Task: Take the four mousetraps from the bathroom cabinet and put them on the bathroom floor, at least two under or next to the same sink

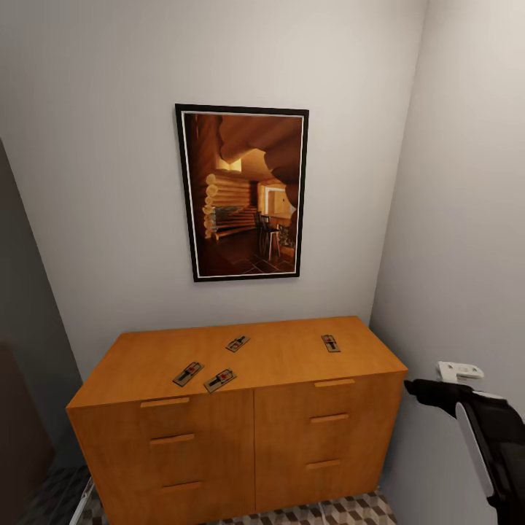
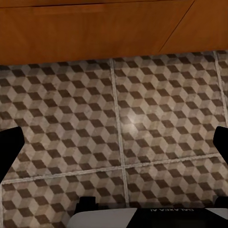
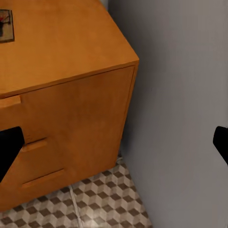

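Presently the right hand (image 3: pixel 114 142) is hanging with fingers spread wide and holding nothing, off the right end of the cabinet (image 1: pixel 292 430), while the left hand (image 2: pixel 114 142), equally wide and empty, is pointing down at the bathroom floor (image 2: pixel 142 118). All four mousetraps (image 1: pixel 219 379) are lying on the cabinet's flat top, three towards the left and one (image 1: pixel 330 343) towards the right, so the first pick is apparently still to come. Next, that hand needs raising over the nearest trap and closing on it.
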Motion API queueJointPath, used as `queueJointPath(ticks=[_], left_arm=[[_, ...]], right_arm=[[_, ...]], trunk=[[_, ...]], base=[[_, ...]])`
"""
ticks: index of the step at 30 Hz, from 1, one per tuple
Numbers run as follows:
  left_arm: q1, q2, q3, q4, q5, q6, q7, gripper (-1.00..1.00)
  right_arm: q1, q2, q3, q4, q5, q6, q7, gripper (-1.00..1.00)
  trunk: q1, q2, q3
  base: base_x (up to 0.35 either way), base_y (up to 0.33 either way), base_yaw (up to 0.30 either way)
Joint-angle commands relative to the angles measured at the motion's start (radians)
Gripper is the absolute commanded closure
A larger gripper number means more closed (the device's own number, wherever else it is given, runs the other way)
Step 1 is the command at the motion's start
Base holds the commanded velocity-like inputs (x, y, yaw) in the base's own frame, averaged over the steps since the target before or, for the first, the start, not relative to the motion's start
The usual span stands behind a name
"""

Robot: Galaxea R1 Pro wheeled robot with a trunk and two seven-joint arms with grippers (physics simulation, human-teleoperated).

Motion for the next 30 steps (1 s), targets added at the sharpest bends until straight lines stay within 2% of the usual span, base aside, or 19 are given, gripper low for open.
queueJointPath(ticks=[1,10,21,25,26,30], left_arm=[[0.0,0.0,0.0,-0.002,0.007,0.006,-0.001,-1.0],[0.0,0.0,0.0,0.004,0.008,0.003,0.0,-1.0],[0.0,0.0,0.001,0.007,0.009,-0.003,-0.001,-1.0],[0.0,0.0,0.001,0.008,0.01,-0.007,-0.001,-1.0],[0.0,0.0,0.001,0.008,0.01,-0.007,-0.001,-1.0],[0.0,0.0,0.001,0.008,0.011,-0.01,-0.001,-1.0]], right_arm=[[-0.014,0.001,0.0,-0.001,0.001,0.011,0.006,-1.0],[-0.119,0.013,0.01,0.001,-0.001,0.037,0.005,-1.0],[-0.214,0.032,0.081,0.03,-0.003,0.053,-0.026,-1.0],[-0.257,0.062,0.118,0.074,-0.003,0.051,-0.057,-1.0],[-0.257,0.062,0.118,0.074,-0.003,0.051,-0.057,-1.0],[-0.312,0.113,0.145,0.156,-0.003,0.047,-0.098,-1.0]], trunk=[[0.0,-0.001,-0.002],[0.0,-0.001,-0.002],[0.0,-0.001,-0.002],[0.0,-0.001,-0.002],[0.0,-0.001,-0.002],[0.0,-0.001,-0.002]], base=[[0.0,0.0,0.0],[0.0,0.0,0.0],[0.0,0.0,0.0],[0.0,0.0,0.0],[0.0,0.0,0.0],[0.0,0.0,0.0]])
